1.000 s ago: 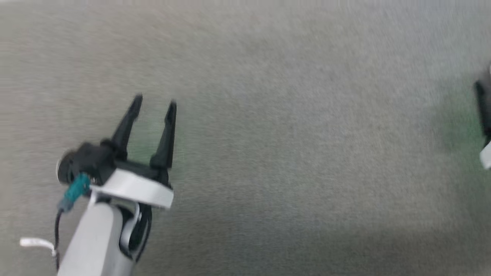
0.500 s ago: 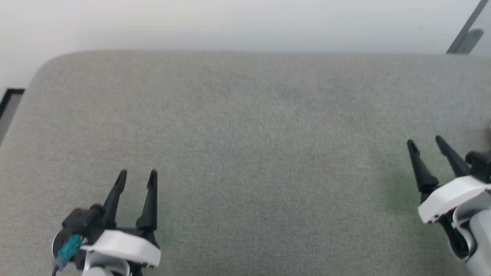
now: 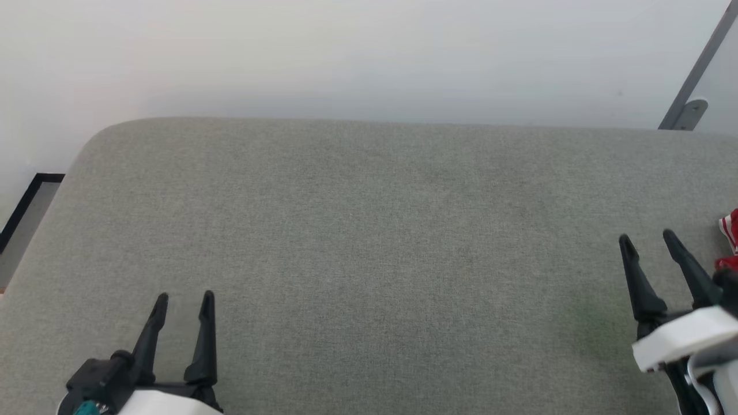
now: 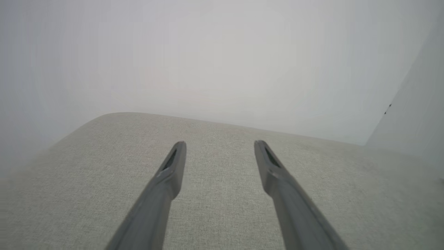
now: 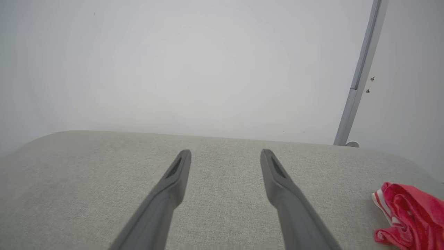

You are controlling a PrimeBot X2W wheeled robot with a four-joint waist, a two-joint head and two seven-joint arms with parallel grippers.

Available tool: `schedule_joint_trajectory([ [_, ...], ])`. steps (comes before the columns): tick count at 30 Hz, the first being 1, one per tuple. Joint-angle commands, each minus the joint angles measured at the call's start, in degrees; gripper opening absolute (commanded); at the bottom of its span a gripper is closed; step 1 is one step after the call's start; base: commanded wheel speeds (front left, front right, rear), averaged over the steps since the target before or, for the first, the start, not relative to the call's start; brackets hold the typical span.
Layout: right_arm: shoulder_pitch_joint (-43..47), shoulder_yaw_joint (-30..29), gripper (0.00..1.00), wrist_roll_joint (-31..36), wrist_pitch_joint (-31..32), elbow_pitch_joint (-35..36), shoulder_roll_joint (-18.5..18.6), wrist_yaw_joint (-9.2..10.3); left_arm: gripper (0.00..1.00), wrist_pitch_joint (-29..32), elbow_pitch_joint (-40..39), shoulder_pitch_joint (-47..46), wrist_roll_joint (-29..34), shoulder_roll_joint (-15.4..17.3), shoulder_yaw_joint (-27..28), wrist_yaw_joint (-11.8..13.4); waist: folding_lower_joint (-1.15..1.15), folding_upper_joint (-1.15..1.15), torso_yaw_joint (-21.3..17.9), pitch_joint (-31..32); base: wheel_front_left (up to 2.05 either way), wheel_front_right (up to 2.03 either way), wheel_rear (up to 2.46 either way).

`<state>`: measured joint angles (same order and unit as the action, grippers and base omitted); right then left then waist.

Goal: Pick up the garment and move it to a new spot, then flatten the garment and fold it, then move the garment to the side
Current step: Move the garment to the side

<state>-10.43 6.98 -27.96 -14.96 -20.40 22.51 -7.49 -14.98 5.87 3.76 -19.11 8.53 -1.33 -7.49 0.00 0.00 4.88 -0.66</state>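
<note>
Left pincer (image 3: 185, 296), right pincer (image 3: 646, 236) both spread wide, empty; garment (image 5: 412, 215) red, crumpled, white-striped trim.

The crumpled red garment with white-and-red striped trim (image 3: 730, 230) lies at the right end of the grey fabric-covered worktop (image 3: 369, 230). The head view's right edge cuts it, as do the right wrist view's right and bottom edges, and its outline and any print cannot be made out. The worktop's near edge and right corners fall outside the head view. The bottom edge cuts off the left gripper (image 3: 185, 296) at its body. The lower right corner cuts off the right gripper (image 3: 647, 236) at its wrist.
</note>
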Motion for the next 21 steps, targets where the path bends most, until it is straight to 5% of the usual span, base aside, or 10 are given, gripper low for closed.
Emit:
schedule_joint_trajectory([
  [1, 1.7, -0.7, 1.0, 0.7, 0.1, 1.4, -0.3, 0.0, 1.0, -0.3, -0.9, 1.0, 1.0, 0.0, 0.5, 0.0, 0.0, 0.0, 0.2, 0.2, 0.0, 0.0, 0.0],
  [21, 10.7, -7.9, 1.0, 4.0, 5.1, 13.4, -4.0, 0.0, 1.0, -0.3, -4.3, 4.6, 1.1, 0.1, 1.0, 0.0, 0.0, 0.0, 0.6, 0.8, 0.0, 0.0, 0.0],
])
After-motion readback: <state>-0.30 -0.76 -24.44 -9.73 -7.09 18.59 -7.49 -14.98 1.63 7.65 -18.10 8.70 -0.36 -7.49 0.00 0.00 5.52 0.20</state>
